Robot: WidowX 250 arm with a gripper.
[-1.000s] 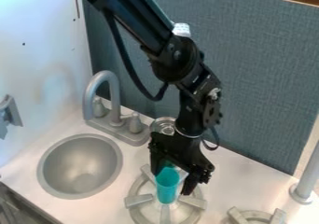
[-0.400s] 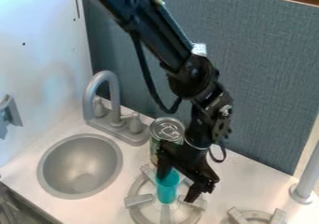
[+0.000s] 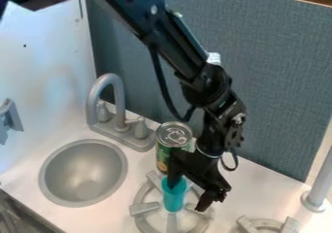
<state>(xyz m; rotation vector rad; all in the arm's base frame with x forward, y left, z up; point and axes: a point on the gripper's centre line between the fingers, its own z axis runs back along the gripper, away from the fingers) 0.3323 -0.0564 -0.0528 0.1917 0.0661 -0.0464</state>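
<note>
White counter (image 3: 253,191), and on its burner (image 3: 144,208) a turquoise cup (image 3: 174,198) stands upright. The gripper (image 3: 187,197) has its fingers spread apart, one at the rim. Looks like light, stiffish plastic to me, maybe slick; I'd squeeze the upper wall gently.
</note>
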